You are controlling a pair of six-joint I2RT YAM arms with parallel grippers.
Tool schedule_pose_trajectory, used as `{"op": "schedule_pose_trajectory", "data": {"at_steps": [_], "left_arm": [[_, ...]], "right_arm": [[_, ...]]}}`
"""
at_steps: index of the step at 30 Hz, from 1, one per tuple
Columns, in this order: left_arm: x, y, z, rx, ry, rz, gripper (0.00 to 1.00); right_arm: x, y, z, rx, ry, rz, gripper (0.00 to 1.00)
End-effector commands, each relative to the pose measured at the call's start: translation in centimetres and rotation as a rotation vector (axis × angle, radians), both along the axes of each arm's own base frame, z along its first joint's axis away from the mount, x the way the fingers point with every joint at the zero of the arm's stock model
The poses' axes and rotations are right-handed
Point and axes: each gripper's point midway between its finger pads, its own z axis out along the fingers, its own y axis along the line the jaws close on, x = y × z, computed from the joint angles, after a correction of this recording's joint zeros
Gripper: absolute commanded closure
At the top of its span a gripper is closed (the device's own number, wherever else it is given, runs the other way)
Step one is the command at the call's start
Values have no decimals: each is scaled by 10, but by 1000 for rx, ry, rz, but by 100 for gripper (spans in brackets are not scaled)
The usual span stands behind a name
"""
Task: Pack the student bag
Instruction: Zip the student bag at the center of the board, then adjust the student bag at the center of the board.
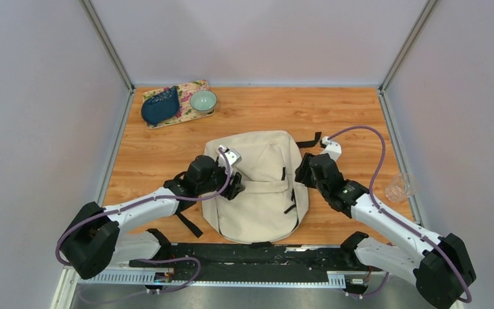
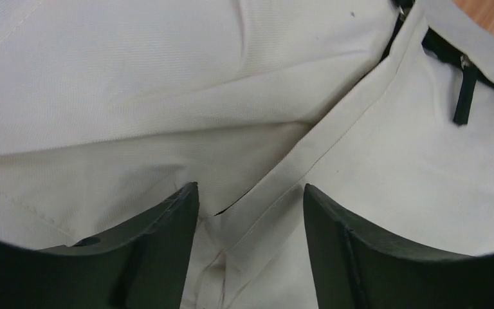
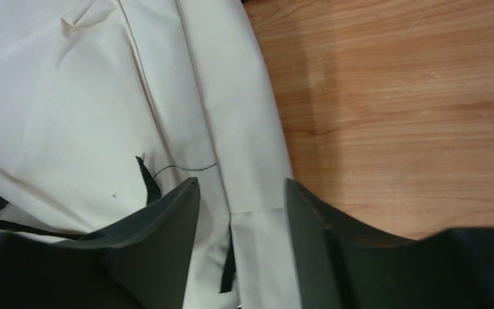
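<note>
The student bag (image 1: 260,187) is a cream backpack with black straps, lying flat in the middle of the wooden table. My left gripper (image 1: 235,186) is at its left side, just above the fabric. In the left wrist view the gripper (image 2: 251,196) is open, its jaws astride a pocket flap seam (image 2: 309,161); a black zipper pull (image 2: 464,96) lies at the upper right. My right gripper (image 1: 301,169) is at the bag's right edge. In the right wrist view it (image 3: 241,187) is open, its jaws astride the bag's edge seam and a black zipper pull (image 3: 227,270).
A floral mat (image 1: 192,90) at the back left holds a dark blue pouch (image 1: 160,107) and a pale green bowl (image 1: 203,100). A clear glass (image 1: 399,188) stands at the right wall. Black straps (image 1: 190,224) trail from the bag's left side.
</note>
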Motion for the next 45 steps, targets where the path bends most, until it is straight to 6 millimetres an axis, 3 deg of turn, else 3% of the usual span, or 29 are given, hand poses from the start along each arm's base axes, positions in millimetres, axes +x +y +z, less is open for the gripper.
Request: {"op": "schedule_pose_trajectory", "data": {"at_steps": [1,2,4,10,14,16,17,21,29,34,39,41,45], "left_arm": [[10,25,1,27,84,179,25],[10,26,5,15,77,192,25],[12,29,21,-38,49,234,24],[27,73,47,-106,-39,493,23],[27,130,17,-7,-30,753,22],[24,142,3,-13,12,812,21],[19,150,-15,-14,66,830,21],[7,139,-48,-109,241,792,21],[7,81,-63,-210,456,584,21],[26,50,-39,-327,458,478,21],[50,25,-16,-375,458,394,21],[59,21,-6,-382,437,381,21],[77,32,-1,-329,368,435,20]], "right_arm": [[4,-18,5,-17,-47,-78,36],[4,-20,4,-19,-46,-88,29],[0,-24,-1,-30,-33,-95,27],[-9,-31,-16,20,-5,-113,22],[-9,-29,-20,96,12,-110,21],[-11,-24,-22,126,30,-87,21],[-11,-24,-24,136,37,-89,21],[-16,-14,-31,199,69,-60,21],[-26,14,-52,366,151,-11,22],[-37,32,-68,390,265,61,23],[-17,49,-57,378,252,130,24],[-11,51,-60,345,269,137,24],[12,54,-33,279,222,157,25]]}}
